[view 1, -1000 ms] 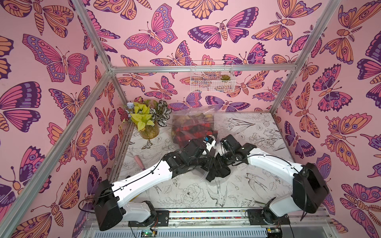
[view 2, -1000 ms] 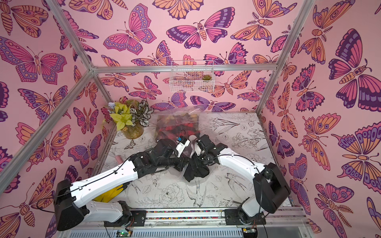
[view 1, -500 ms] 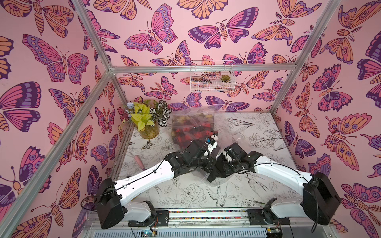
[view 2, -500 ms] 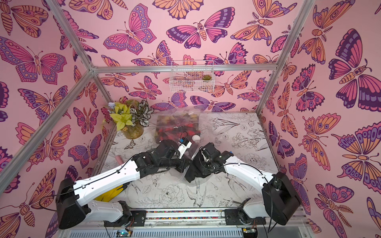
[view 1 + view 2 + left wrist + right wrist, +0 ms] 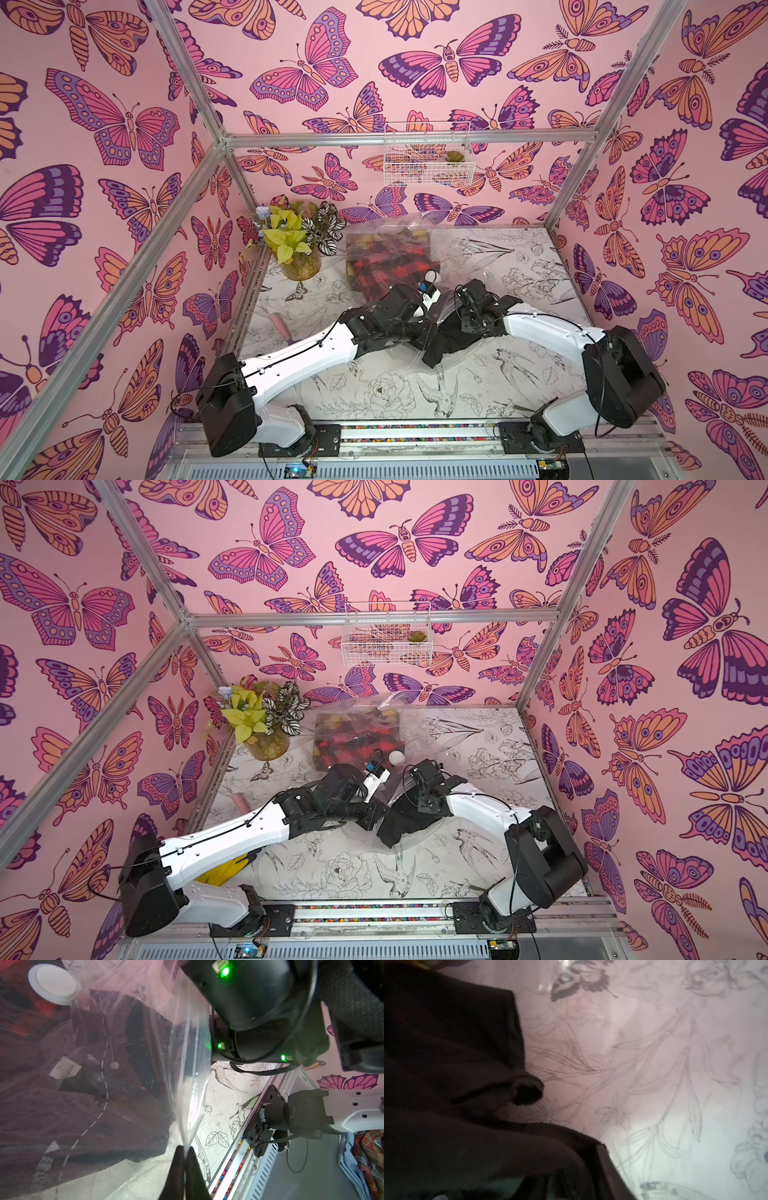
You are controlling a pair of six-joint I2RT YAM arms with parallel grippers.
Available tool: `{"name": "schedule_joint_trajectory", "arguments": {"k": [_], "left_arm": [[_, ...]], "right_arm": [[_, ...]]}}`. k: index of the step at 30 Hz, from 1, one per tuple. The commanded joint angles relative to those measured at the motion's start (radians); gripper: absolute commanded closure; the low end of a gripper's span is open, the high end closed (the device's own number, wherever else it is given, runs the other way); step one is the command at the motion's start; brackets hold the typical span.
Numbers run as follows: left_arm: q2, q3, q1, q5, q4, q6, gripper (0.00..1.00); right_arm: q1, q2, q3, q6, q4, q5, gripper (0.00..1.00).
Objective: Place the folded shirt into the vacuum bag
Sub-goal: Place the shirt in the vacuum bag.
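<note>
Vacuum bag lies on the table, running from centre up toward 12 o'clock, with its crinkly far end bunched near the back wall. White valve disc sits on the top film just past centre, also visible in the left wrist view. Dark folded shirt is at table centre at the bag's near end. In the left wrist view it lies under the clear film, with a size tag showing, and one corner points toward 6 o'clock. Red plaid cloth is inside the bag at the 12 o'clock end. Left gripper has its fingertips pressed together, pinching the bag's film edge and pulling it taut. Right gripper comes in from 3 o'clock against the shirt. Its wrist view is mostly dark cloth, so I cannot tell whether it is spread or pinching. Potted plant stands in the 11 o'clock corner. Pink cylinder lies at 9 o'clock near the table edge. Yellow item is under the left arm at 7 o'clock. White wire basket hangs on the back wall at 12 o'clock.
</note>
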Motion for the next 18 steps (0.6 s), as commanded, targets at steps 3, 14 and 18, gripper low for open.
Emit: {"name": "schedule_joint_trajectory", "arguments": {"k": [3, 14, 18], "left_arm": [[0.025, 0.007, -0.005, 0.024, -0.002, 0.006, 1.00], [0.046, 0.051, -0.028, 0.038, 0.044, -0.015, 1.00], [0.061, 0.054, -0.035, 0.037, 0.045, -0.015, 1.00]], "right_arm": [[0.001, -0.192, -0.020, 0.015, -0.121, -0.001, 0.37], [0.089, -0.422, -0.220, 0.259, 0.026, -0.219, 0.46], [0.121, -0.392, -0.297, 0.377, 0.234, -0.250, 0.64]]}}
